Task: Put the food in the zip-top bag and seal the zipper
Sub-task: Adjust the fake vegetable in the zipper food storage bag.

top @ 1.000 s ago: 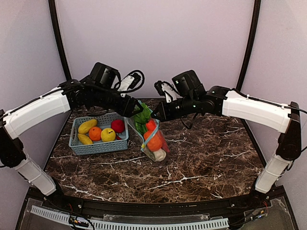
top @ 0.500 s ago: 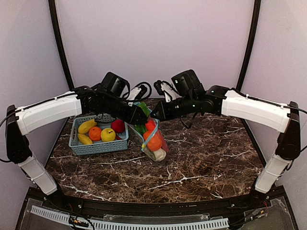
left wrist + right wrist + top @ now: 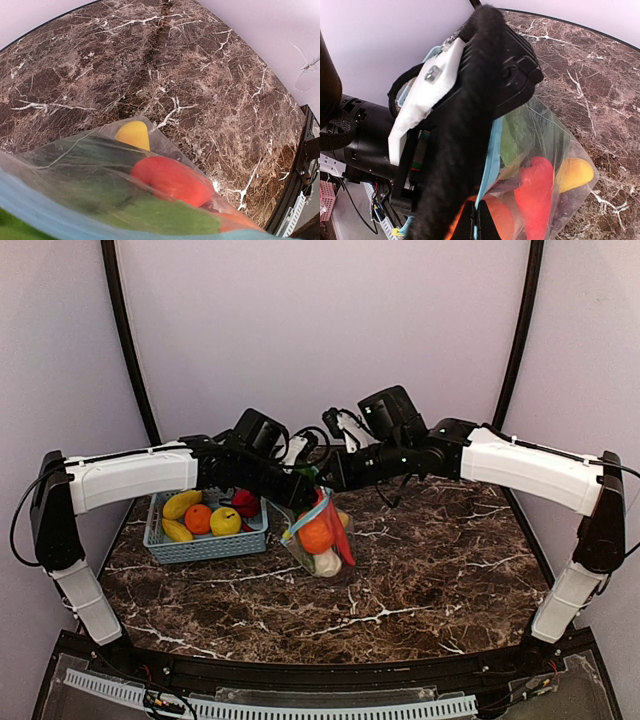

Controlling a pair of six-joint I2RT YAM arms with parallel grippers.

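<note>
The clear zip-top bag point(image 3: 318, 540) hangs just above the marble between both grippers. It holds food: a red piece point(image 3: 170, 180), a yellow piece point(image 3: 132, 135), a green leafy vegetable and an orange piece point(image 3: 317, 536). My right gripper point(image 3: 476, 225) is shut on the zipper point(image 3: 490, 160), its fingertips pinching the teal strip. My left gripper point(image 3: 305, 492) sits in the bag's mouth at its upper end, at the food. The left wrist's black housing point(image 3: 470, 75) hides that end of the zipper.
A teal lattice basket point(image 3: 160, 540) stands left of the bag. In it are a yellow piece point(image 3: 182, 504), an orange one point(image 3: 198, 518), a yellow apple point(image 3: 225, 521) and a red piece point(image 3: 245, 502). Dark marble table point(image 3: 430, 570) spreads to the right and front.
My left arm has swung right to the bag's mouth and its jaws have reached inside. The green leaves that stuck out are now mostly hidden by the left gripper. The right arm held still.
</note>
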